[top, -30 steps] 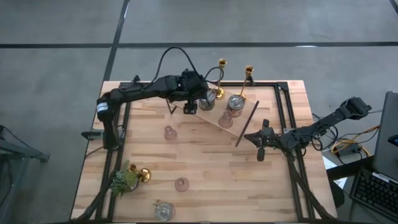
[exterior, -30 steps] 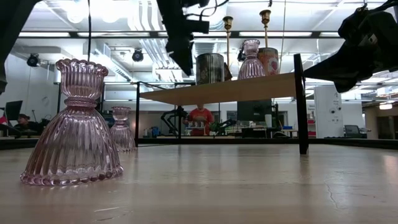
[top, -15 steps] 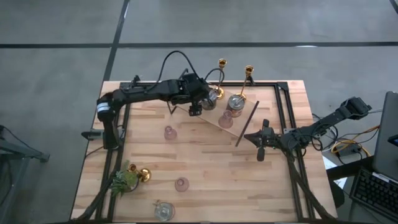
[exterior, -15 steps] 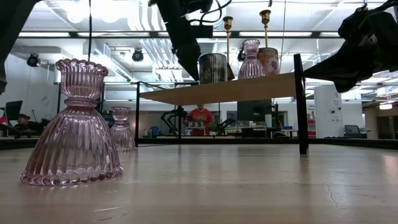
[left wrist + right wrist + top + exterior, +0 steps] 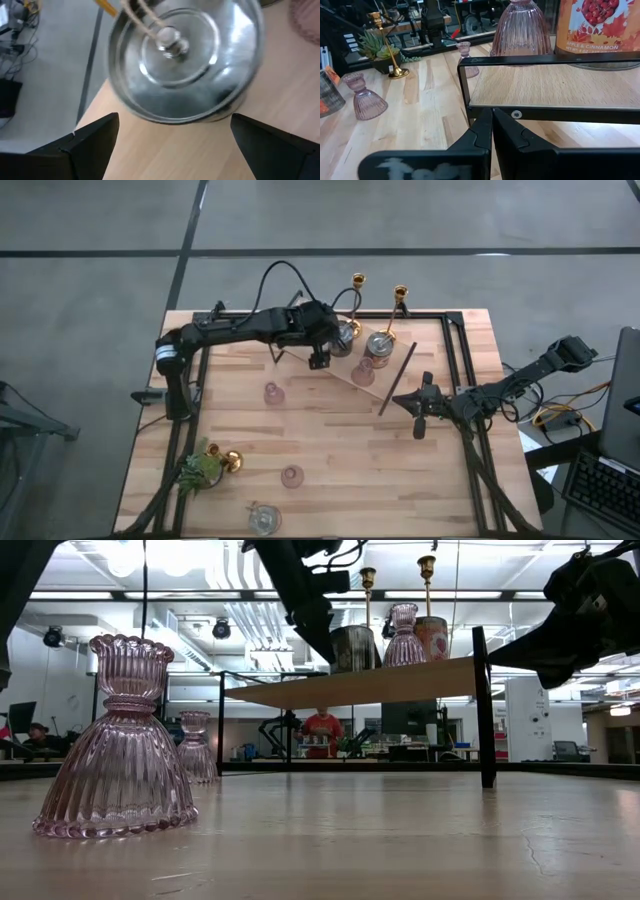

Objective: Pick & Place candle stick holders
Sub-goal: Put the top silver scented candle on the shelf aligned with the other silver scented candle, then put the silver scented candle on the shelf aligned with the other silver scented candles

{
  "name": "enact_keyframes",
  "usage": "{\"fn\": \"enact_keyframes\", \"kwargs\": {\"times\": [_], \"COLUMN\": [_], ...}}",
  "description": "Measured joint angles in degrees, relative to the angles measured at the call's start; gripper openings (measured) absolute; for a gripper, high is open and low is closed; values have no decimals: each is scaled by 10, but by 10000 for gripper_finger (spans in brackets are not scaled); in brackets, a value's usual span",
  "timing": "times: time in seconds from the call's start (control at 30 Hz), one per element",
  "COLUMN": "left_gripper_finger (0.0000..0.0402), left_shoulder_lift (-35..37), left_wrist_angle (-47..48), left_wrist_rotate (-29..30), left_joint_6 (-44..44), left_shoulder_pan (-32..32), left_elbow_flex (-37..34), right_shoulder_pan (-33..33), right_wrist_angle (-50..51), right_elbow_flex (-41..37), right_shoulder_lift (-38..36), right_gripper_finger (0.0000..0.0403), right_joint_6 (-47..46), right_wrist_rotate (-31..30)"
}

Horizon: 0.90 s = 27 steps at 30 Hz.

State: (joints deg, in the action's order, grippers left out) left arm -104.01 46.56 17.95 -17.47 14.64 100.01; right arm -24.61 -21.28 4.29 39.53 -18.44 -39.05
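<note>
High view: my left claw (image 5: 319,360) sits over the far middle of the table (image 5: 330,450), at the near-left edge of the raised shelf (image 5: 372,375), its fingers spread wide and holding nothing. A silver holder (image 5: 340,335) stands on the shelf just beyond it, a second silver one (image 5: 379,346) is further right, and a pink cup (image 5: 363,374) stands in front of that. Two gold candlesticks (image 5: 356,283) rise at the far edge. On the bare table are a pink cup (image 5: 272,393) left of centre, another pink cup (image 5: 292,476) nearer the front, a silver holder (image 5: 262,520) at the front edge, and a gold candlestick (image 5: 230,460) beside the green plant (image 5: 200,471). My right claw (image 5: 420,425) rests shut and empty at the right side. Low view: a large pink cup (image 5: 115,740) stands close to the camera, a smaller one (image 5: 196,748) behind it; the shelf (image 5: 360,685) carries the silver holder (image 5: 352,648), a pink cup (image 5: 404,636) and a jar. The left arm comes down just left of the silver holder. Left wrist view: the silver holder (image 5: 187,60) lies ahead between my two wide-apart fingers (image 5: 90,142), one of which pushes against it. Right wrist view: my fingers (image 5: 492,135) are pressed together, facing the shelf edge; a pink cup (image 5: 365,97) and a gold candlestick (image 5: 390,50) with the plant (image 5: 377,47) stand well beyond.
</note>
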Motion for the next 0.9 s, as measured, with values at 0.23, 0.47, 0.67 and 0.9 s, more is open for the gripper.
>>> {"fn": "enact_keyframes", "kwargs": {"times": [0.23, 0.47, 0.67, 0.9], "left_gripper_finger": [385, 385, 385, 385], "left_shoulder_lift": [0, 0, 0, 1], "left_wrist_angle": [0, -5, -7, 10], "left_wrist_rotate": [-33, -119, -129, -124], "left_joint_6": [-16, -24, -22, -19], "left_shoulder_pan": [-5, -6, -6, -6], "left_elbow_flex": [0, 0, 0, 0], "right_shoulder_pan": [0, 0, 0, 0], "right_wrist_angle": [0, 0, 0, 0], "right_elbow_flex": [0, 0, 0, 0], "right_shoulder_lift": [0, 0, 0, 0], "right_gripper_finger": [8, 8, 8, 8], "right_joint_6": [0, 0, 0, 0], "right_wrist_rotate": [0, 0, 0, 0]}}
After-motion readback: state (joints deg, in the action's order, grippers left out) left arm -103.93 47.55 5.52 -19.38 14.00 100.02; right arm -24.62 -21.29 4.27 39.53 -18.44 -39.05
